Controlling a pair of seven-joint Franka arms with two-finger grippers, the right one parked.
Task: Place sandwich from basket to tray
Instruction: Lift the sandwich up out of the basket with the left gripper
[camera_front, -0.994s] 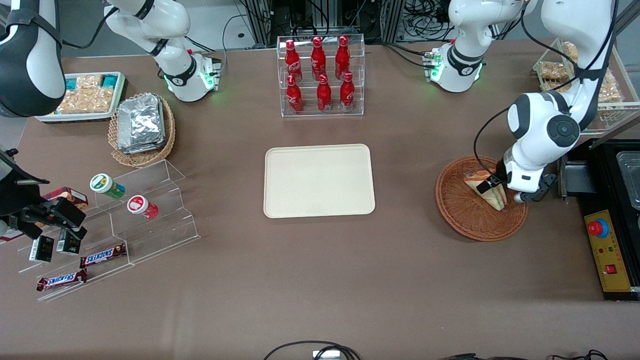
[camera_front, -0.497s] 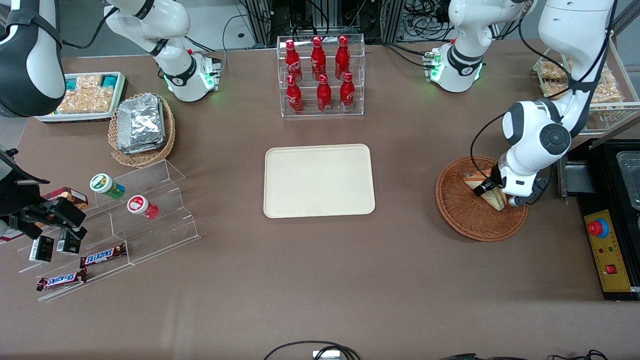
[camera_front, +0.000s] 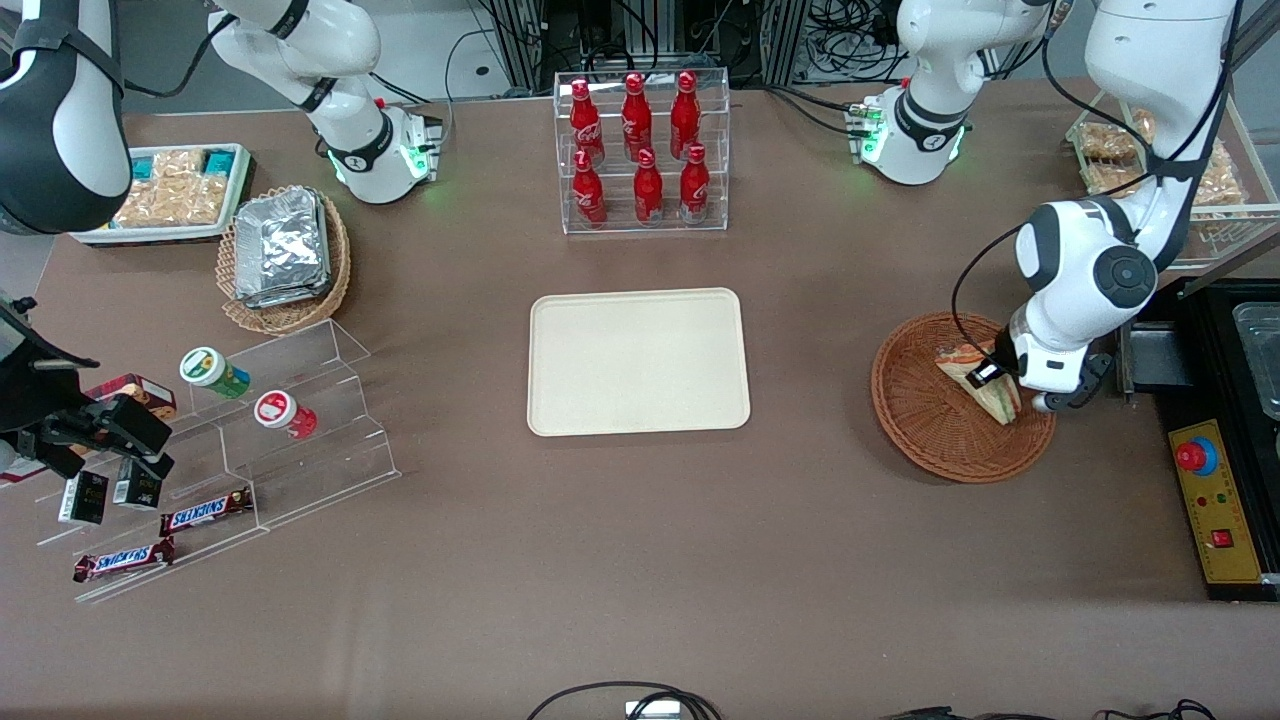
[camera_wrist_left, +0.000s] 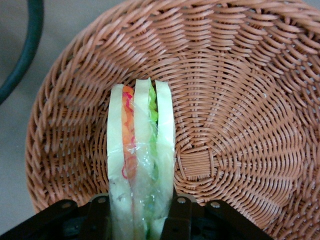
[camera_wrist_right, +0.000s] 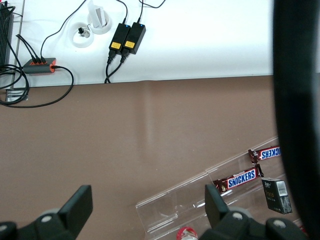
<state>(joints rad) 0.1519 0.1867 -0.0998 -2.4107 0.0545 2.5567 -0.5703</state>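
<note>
One sandwich (camera_wrist_left: 141, 160) stands on edge in the basket (camera_front: 925, 420), bread faces outward, which gives the jaws flat sides to bear on. Gripper (camera_wrist_left: 141, 212) is low in the basket with a finger against each bread face, pinching the wedge. Arm reaches down, wrist angled. Tray (camera_front: 638, 362) sits bare, well apart on the bench (camera_front: 640, 560).

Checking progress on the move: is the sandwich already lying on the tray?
No, the sandwich is in the basket between the pincer fingers, and the tray holds nothing.
</note>
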